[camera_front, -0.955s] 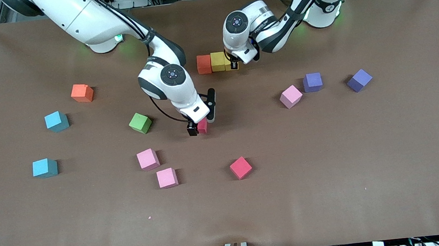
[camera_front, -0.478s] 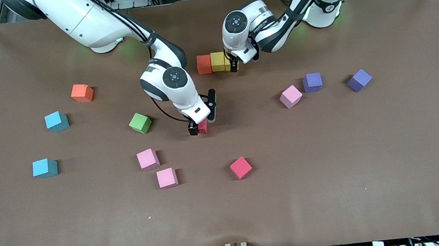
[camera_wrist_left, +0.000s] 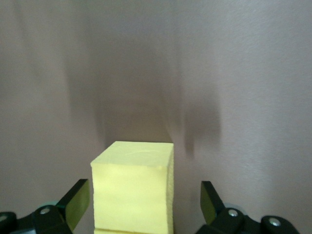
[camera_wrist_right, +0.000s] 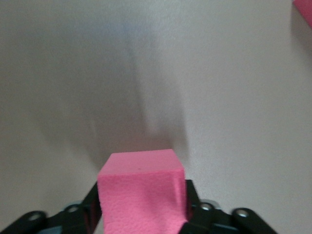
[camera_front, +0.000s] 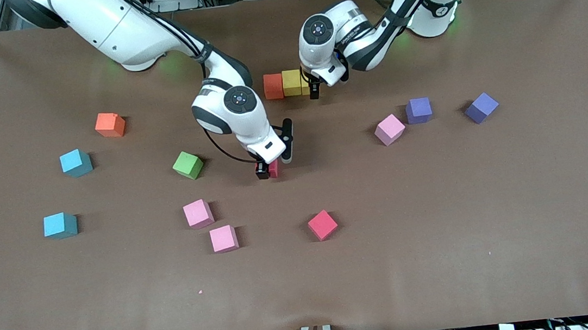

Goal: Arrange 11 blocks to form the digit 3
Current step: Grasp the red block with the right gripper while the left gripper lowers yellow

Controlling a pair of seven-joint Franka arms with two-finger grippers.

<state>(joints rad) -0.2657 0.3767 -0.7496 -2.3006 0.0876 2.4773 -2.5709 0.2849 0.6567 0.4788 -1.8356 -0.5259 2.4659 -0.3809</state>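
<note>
The red block (camera_wrist_right: 141, 192) sits between the fingers of the right gripper (camera_front: 268, 171), near the middle of the table (camera_front: 443, 236). In the right wrist view the fingers are on both its sides, but the claw is still closing on it. The block looks still down at the table surface, so I judge the grip is not yet made. To do this step well, the arm should lift it straight up before carrying it toward the row, so the block does not drag or turn in the pads.

The row stands near the edge of the table where the robot bases are: one red-orange block (camera_front: 273, 86), one yellow block (camera_front: 291, 82) touching it, and a second yellow block (camera_wrist_left: 134, 187) at its end. The left gripper (camera_front: 313, 87) is over this last block with its fingers wide apart, not holding it.

This left gripper is the main obstacle, because it stands where the next block probably must go. Around are a green block (camera_front: 187, 165), another red block (camera_front: 322, 225), three pink, two purple, one orange and two light-blue blocks, all well apart from the one to be carried.
</note>
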